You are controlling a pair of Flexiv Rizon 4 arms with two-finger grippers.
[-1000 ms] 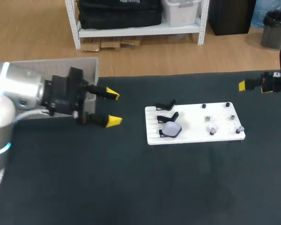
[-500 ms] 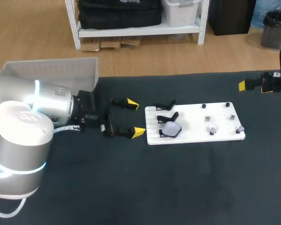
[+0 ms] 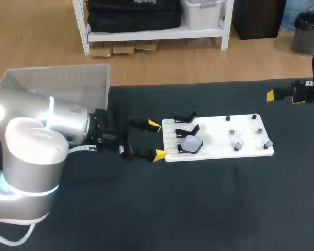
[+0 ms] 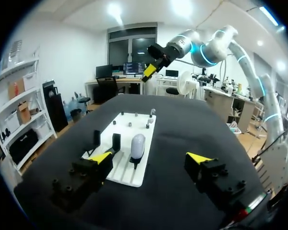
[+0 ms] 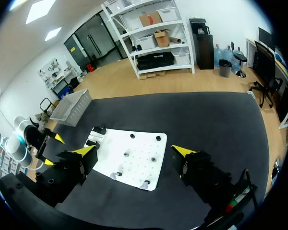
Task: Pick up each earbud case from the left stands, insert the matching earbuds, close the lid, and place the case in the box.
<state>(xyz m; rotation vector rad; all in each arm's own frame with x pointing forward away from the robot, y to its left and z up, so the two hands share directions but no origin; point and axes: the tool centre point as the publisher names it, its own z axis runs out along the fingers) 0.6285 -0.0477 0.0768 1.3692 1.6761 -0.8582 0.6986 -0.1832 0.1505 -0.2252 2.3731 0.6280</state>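
Here, the left gripper, spread wide, sits just beside the white board bearing an earbud case; the right gripper, well apart, is equally wide.

Our left arm comes in low over the dark cloth-covered surface, its claw spread wide with the yellow tips just at the left edge of the flat white rectangular board. On the board's left side we see a pale rounded earbud case on a black stand, with two bare black stands behind it. Our right claw hangs well apart at the far right.
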